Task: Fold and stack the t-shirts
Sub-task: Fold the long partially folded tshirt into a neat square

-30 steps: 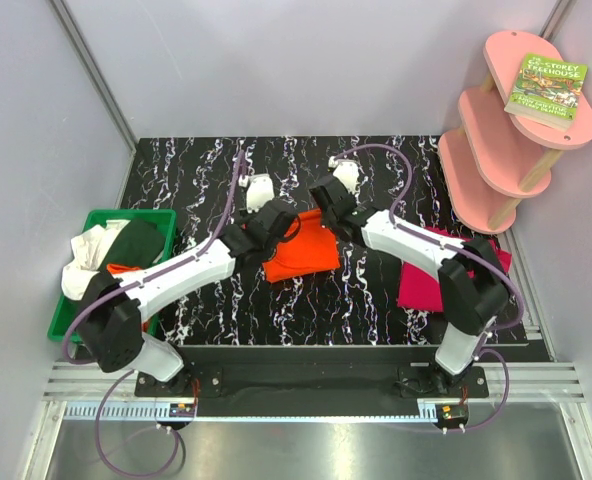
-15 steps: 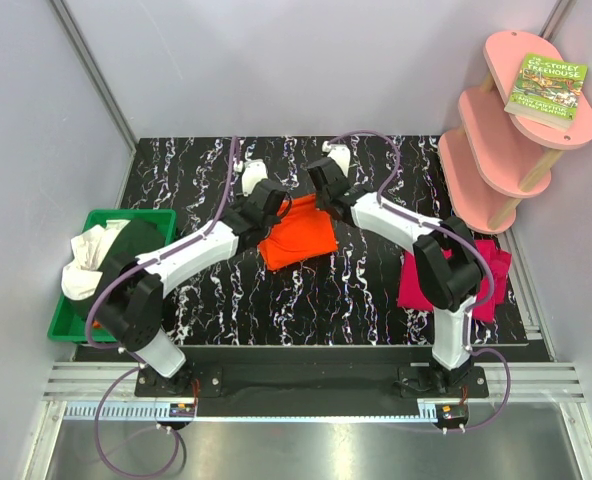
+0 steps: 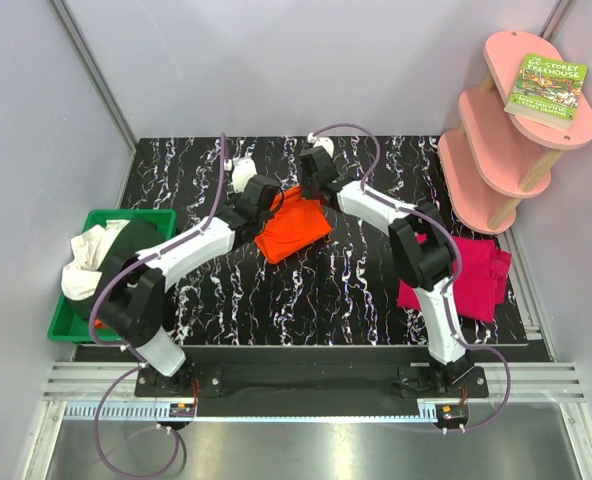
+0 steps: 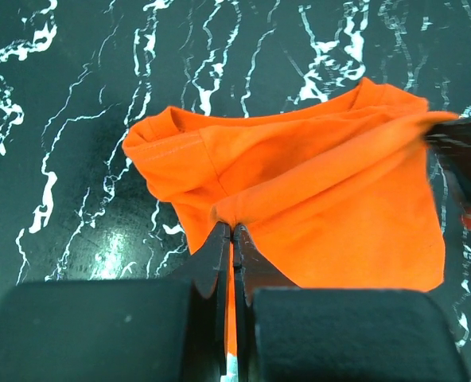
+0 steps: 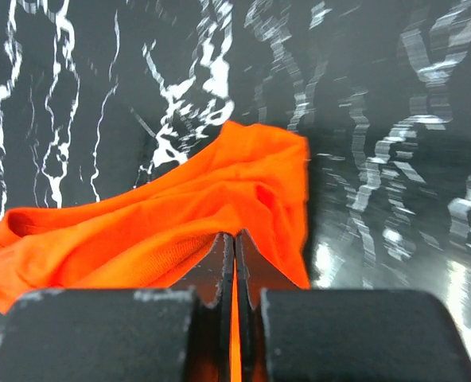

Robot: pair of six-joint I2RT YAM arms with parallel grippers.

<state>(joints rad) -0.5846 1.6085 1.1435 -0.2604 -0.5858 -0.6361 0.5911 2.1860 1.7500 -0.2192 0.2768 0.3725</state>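
Wrist views: my left end effector [image 4: 233,231] and right end effector [image 5: 235,237] are each clamped on an edge of the orange t-shirt [image 4: 331,207], cloth bunched just ahead of the fingers. Top view only: shirt at far-centre of bench [image 3: 366,285], both arms stretched far and converging; magenta t-shirt [image 3: 473,278] at right.

Only readable text: book [image 3: 546,88] cover, green, lying flat on top tier of pink shelf [image 3: 504,55], slightly tilted. Title in light capitals, two lines: "STOREY" over "TREEHOUSE". Mark ahead of "STOREY" too small to make out. Smaller yellowish print lower on the cover, blurred, unreadable. Visible in top view only.
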